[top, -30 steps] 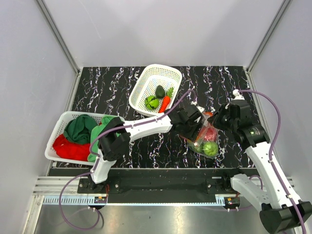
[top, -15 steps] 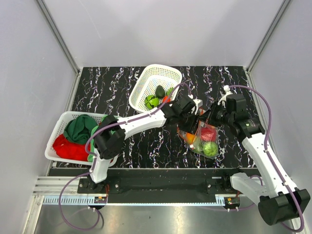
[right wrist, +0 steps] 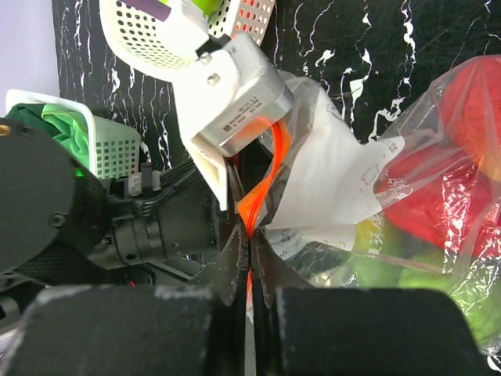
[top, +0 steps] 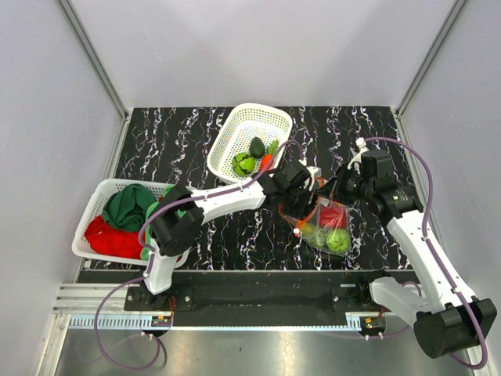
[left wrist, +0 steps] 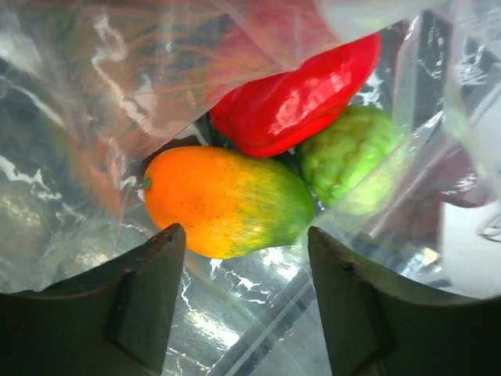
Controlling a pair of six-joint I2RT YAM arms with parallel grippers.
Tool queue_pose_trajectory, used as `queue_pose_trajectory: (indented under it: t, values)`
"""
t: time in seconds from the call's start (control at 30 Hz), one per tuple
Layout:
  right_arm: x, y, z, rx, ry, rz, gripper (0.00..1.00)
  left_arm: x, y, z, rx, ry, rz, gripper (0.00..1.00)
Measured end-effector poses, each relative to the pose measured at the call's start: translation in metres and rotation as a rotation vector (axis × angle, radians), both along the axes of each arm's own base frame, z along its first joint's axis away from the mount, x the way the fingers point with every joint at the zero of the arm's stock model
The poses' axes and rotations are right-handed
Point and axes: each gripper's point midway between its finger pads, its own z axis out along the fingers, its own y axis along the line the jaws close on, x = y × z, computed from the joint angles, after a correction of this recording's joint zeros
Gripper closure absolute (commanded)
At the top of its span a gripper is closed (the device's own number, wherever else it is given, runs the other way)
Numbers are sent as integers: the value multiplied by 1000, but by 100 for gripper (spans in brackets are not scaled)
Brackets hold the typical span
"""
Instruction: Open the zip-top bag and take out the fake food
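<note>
Overhead, the left fingers cannot be seen: the left arm's wrist covers them where it meets the mouth of the zip-top bag. The right fingers show, reaching left from their own wrist to the bag's mouth. The bag's crinkled film glares and blurs the fake food inside. From above, only a green round piece and a red piece read clearly. In the left wrist view the film fills the frame and the bag's outline is cut off. Whether a layer of plastic lies between fingers and food cannot be told. In the right wrist view the food is cropped at the right edge.

The left fingers stand wide apart with nothing clamped. Just beyond their tips, centred between them, lies an orange-and-green mango. Whether the tips touch it is unclear. Behind it sit a red pepper and a bumpy green fruit.

The right fingers are pressed tight together, pinching the red-orange zip strip. The strip curves up from them beside the left wrist's white housing.

The bag sits on the desk between the two arms, right of centre. A white basket holding a carrot stands behind it. A second basket of red and green cloths sits at the far left.
</note>
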Motion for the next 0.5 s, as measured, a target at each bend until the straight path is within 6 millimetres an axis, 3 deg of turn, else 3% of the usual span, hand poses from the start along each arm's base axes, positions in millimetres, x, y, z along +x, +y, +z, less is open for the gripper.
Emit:
queue_pose_trajectory:
  t: [0.13,0.33,0.5]
  values:
    - [-3,-1,-1,1,-5,0,100,-2,6,-11,40,-11,10,19]
    - [-13,-3,-17,-6,22,0,100,-1,12,-31,107,-32,47,19]
    - [-19,-5,-25,-9,33,0,100,0,0,-35,81,-42,66,17]
